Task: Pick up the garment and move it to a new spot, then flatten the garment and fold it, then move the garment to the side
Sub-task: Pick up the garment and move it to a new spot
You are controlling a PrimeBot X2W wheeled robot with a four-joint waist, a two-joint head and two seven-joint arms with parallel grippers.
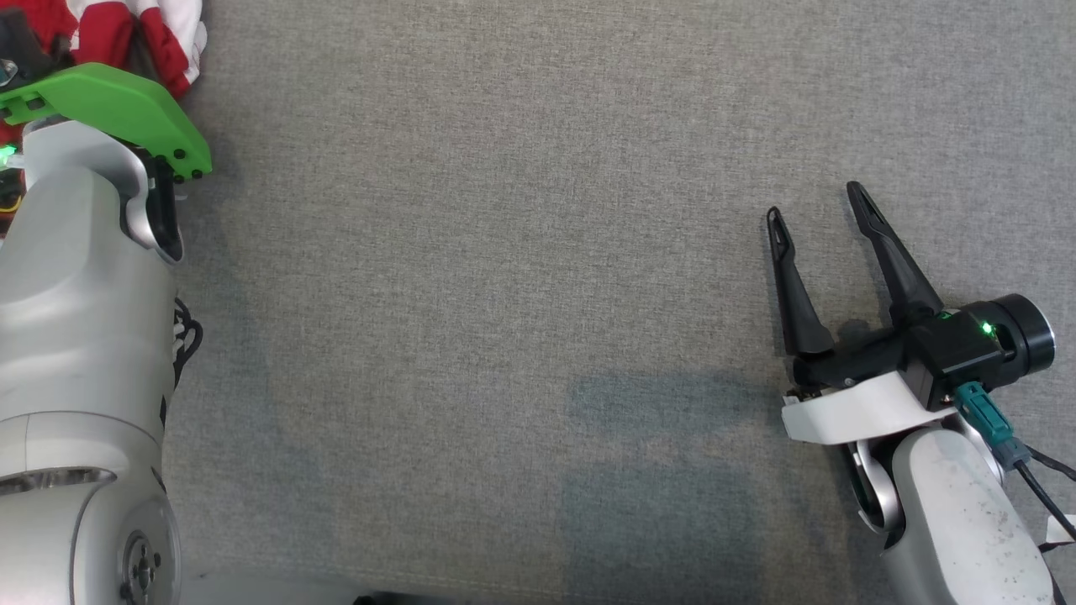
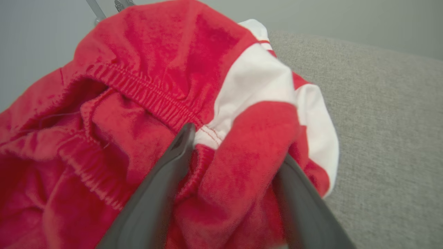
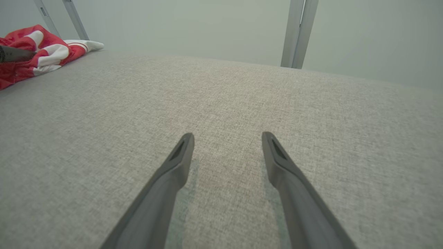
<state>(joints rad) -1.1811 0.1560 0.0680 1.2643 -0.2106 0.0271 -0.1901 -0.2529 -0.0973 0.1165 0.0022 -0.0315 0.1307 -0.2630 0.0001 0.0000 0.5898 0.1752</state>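
The garment (image 1: pixel 143 34), a crumpled red and white piece, lies at the far left corner of the grey fabric surface (image 1: pixel 504 294). In the left wrist view the garment (image 2: pixel 155 69) is close up, showing an elastic hem. My left gripper (image 2: pixel 237 145) is pushed into it, jaws wide apart with a red fold bulging between the fingers; the right fingertip is buried in cloth. In the head view a green wrist cover (image 1: pixel 109 105) hides those fingers. My right gripper (image 1: pixel 814 202) stands open over bare surface at the right, holding nothing. The right wrist view shows the right gripper (image 3: pixel 227 135) and the garment (image 3: pixel 41 52) far left.
The grey surface ends at a far edge with a pale wall behind it. Two metal posts (image 3: pixel 297 33) rise beyond that edge, and thinner slanted bars (image 3: pixel 74 19) stand behind the garment. My left forearm (image 1: pixel 76 294) covers the left side.
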